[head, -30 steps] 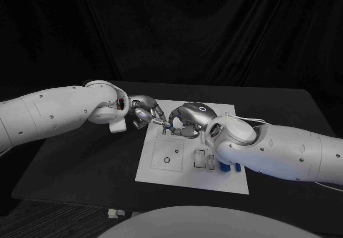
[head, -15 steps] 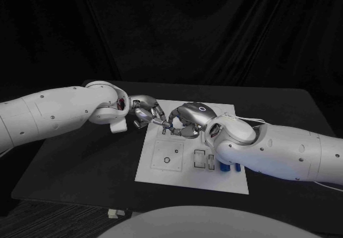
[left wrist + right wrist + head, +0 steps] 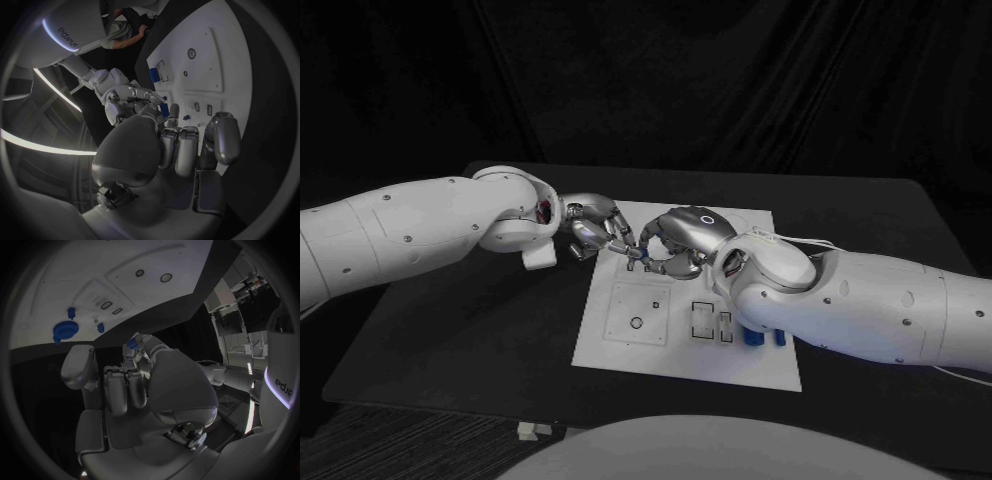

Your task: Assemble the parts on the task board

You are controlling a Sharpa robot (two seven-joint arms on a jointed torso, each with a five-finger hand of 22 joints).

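At lower right of the task board [image 3: 678, 362] loose blue parts [image 3: 764, 338] lie. Mid-frame, the left hand [image 3: 596, 233] and right hand [image 3: 681, 240] meet fingertip to fingertip, pinching a small blue part [image 3: 164, 110]; any transfer needs slow, aligned motion.

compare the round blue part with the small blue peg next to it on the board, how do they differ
In the right wrist view, the round blue part is clearly broader than the small blue peg, with a wide, disc-like outline. The peg is narrow and slim. The round part lies nearer the edge of the task board, and the peg lies further in. Both are blue, rest on the white board, and neither is touched by a hand.
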